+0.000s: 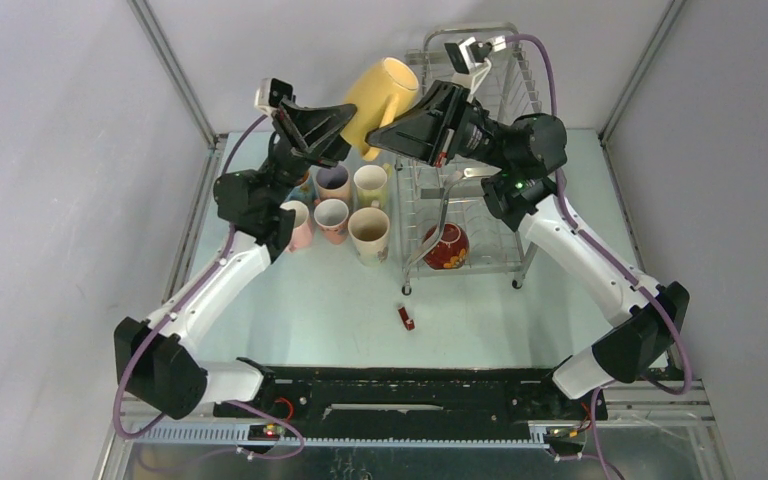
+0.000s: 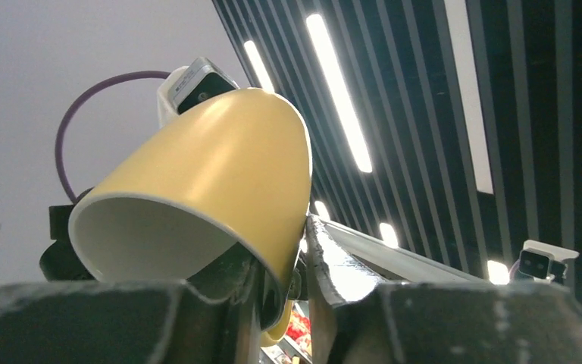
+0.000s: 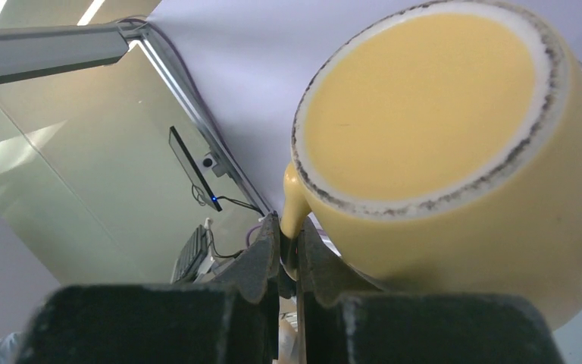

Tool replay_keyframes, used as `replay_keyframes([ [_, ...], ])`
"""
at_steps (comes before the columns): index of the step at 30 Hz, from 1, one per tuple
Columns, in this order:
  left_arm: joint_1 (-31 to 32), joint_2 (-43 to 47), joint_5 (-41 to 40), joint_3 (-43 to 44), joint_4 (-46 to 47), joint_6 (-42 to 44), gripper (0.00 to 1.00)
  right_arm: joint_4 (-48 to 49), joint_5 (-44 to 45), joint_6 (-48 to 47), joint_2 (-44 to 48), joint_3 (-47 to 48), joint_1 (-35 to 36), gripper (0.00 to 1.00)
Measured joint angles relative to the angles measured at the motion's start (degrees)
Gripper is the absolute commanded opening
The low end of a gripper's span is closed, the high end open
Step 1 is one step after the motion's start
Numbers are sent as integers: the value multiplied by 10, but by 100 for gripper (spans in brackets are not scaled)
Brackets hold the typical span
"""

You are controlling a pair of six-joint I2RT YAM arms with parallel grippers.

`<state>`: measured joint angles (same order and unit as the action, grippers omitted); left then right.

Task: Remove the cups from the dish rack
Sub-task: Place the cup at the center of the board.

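Right fingers pinching yellow mug handle, left fingers seemingly clamping its part-hidden rim

Yellow mug tilted, white interior showing, rim wall between jaws.

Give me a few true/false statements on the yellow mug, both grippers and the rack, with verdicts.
1. The glossy yellow ceramic mug is held up in the air. True.
2. The right gripper is shut on that mug's handle. True.
3. The left gripper is well clear of the mug. False: the mug's rim wall sits between its jaws.
4. The chrome wire dish rack is empty. False: a dark red patterned mug lies in it.
5. The mugs left of the rack stand mouth down. False: they stand mouth up.
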<state>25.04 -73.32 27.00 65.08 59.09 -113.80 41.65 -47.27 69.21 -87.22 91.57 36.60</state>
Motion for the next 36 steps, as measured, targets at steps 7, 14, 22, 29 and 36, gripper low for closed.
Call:
replay_keyframes([
  [7, 8, -12, -13, 12, 43, -5, 0, 17, 1, 19, 1, 0, 3, 6],
  [14, 9, -12, -32, 12, 50, 3, 0, 0, 6, -12, 13, -6, 5, 65],
  [22, -3, 4, -45, 12, 29, 39, 0, -116, 55, -116, 89, -54, 13, 86],
  [29, -26, 53, -25, 12, -56, 122, 0, -271, 138, -231, 174, -65, 35, 87],
  [36, -38, 118, 8, 12, -267, 296, 0, -399, 212, -314, 240, -66, 46, 87],
])
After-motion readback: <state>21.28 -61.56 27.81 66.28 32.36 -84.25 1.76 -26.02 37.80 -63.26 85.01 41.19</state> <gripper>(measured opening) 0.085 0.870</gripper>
